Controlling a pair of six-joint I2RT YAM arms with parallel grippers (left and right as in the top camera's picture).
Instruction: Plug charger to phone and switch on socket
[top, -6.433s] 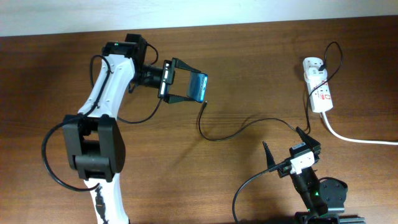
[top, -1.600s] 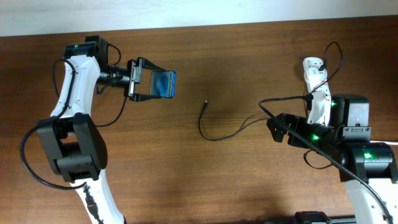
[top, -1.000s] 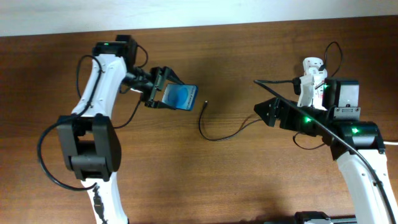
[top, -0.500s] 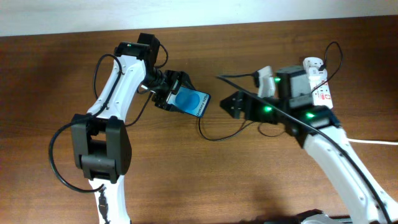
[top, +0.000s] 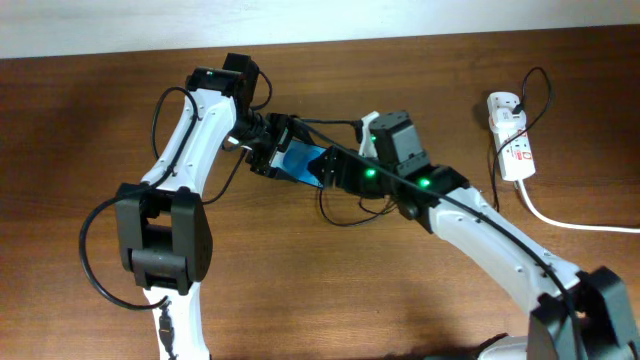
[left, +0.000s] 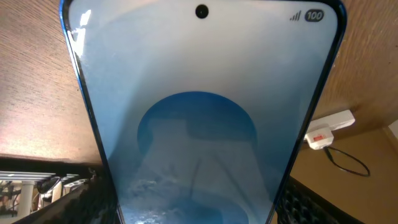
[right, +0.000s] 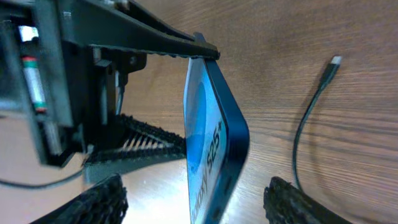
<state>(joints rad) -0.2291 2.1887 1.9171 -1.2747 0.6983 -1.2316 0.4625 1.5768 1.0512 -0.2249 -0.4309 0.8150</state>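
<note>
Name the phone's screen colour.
The phone shows pale blue with a darker blue circle; clearest in left wrist view.

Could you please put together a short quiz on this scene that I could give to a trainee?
1. True or false: the charger tip is plugged into the phone.
2. Fill in: the jaws of the right tool stand ___.
3. What holds the phone up on its edge? A) the left tool B) the right tool C) neither

Key
1. False: the tip lies loose on the table, apart from the phone.
2. Open.
3. A.
</note>
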